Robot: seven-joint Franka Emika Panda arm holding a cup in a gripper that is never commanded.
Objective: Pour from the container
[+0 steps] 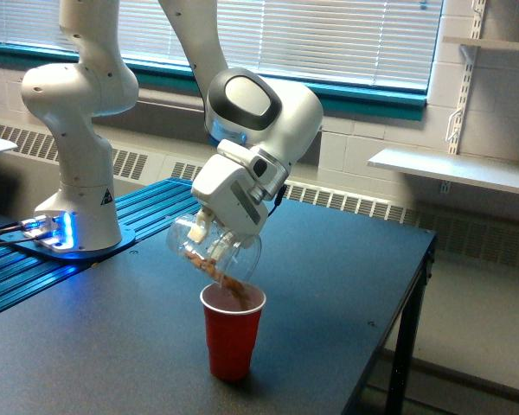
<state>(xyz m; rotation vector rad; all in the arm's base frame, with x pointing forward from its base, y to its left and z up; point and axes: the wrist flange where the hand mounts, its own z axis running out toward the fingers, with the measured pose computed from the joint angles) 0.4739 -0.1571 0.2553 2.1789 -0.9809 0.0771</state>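
While the clear container (212,249) is tipped well over with its mouth right above the red cup (232,333), brown bits are sliding out of it and dropping into the cup, so I'd say the pour is well underway. You can see a small stream of the brown bits (229,284) bridging the lip of the container and the cup's opening, with some already sitting inside the cup near the rim. A modest layer of them is left along the low side of the container (hard to tell exactly how much through the plastic), so my guess is it's past the halfway mark but not finished.

The gripper (209,232) is clamped around the container, fingers closed on its walls, holding it at a steep downward slant above the table (329,285). The red cup stands upright on the dark tabletop, directly under the container's mouth, not touching it as far as I can see.

What's left, judging from this: get the remaining bits out, probably with a bit more tilt, then bring the container back upright. Nothing looks spilled on the table around the cup.
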